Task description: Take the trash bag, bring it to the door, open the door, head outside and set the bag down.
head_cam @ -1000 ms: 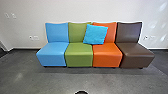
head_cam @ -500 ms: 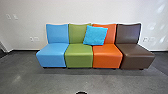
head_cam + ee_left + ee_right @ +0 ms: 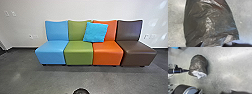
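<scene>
From where I stood, the trash bag (image 3: 198,63) was at the tip of the left gripper (image 3: 189,70), over the grey floor (image 3: 224,69) and near a dark, drum-like thing (image 3: 181,88) by the robot. The left hand looked narrow, pinched on the bag's edge close to its crumpled white patch (image 3: 199,74); the right hand's state I could not tell. I took the step in hand to be the carrying, though I could not make out whether the bag hung free or touched the floor. Done well, that called for a firm hold on a gathered fold rather than a thin edge — this film looked ready to tear — with the bag high enough not to drag and well away from the drum. Slow turns would have kept it from swinging, and a wide path past the seats' front edges would have kept it from snagging on a corner. As for the count: 1 trash bag, with 1 white patch on it, and 4 seats in a row along the floor's edge by the wall (image 3: 82,10) — 1 blue seat (image 3: 51,51), 1 green seat (image 3: 78,53), 1 orange seat (image 3: 108,53) and 1 brown seat (image 3: 137,52). There was 1 bright blue cushion (image 3: 95,32), tilted against the 2 middle backs, across the place where their side edges met.
</scene>
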